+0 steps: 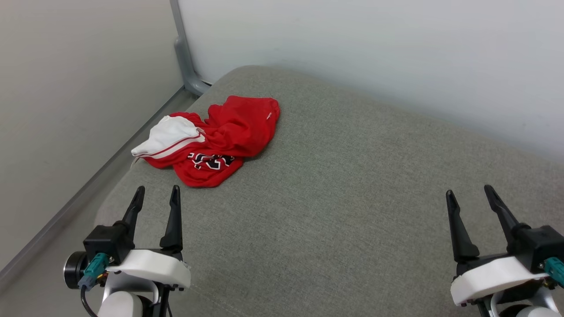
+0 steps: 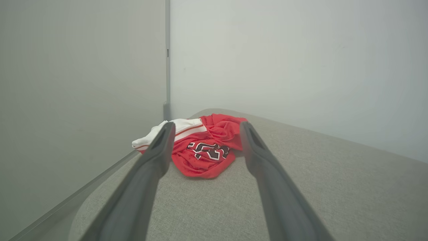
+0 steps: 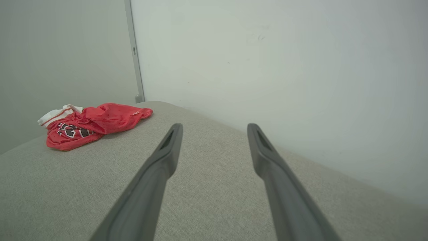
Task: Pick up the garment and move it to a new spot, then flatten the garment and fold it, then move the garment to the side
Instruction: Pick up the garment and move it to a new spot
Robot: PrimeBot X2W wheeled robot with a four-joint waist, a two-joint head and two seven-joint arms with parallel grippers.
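The garment [image 1: 220, 136], a red jersey shirt with a white sleeve and black-and-white lettering, lies crumpled in a heap near the far left corner of the grey cushioned surface [image 1: 343, 193]. My left gripper [image 1: 157, 193] hovers open just short of the heap's near edge, with nothing between its fingers. In the left wrist view the garment [image 2: 207, 150] sits straight ahead between the spread fingers. Far to the right, my right gripper [image 1: 469, 193] stands open and empty; the right wrist view has the garment [image 3: 90, 125] at its far left.
A pale wall [image 1: 374, 53] runs along the back of the cushion, and another pale panel [image 1: 66, 88] closes the left side. A grey metal post [image 1: 185, 57] stands in the corner behind the garment. The cushion's rounded left edge [image 1: 110, 198] drops off beside my left gripper.
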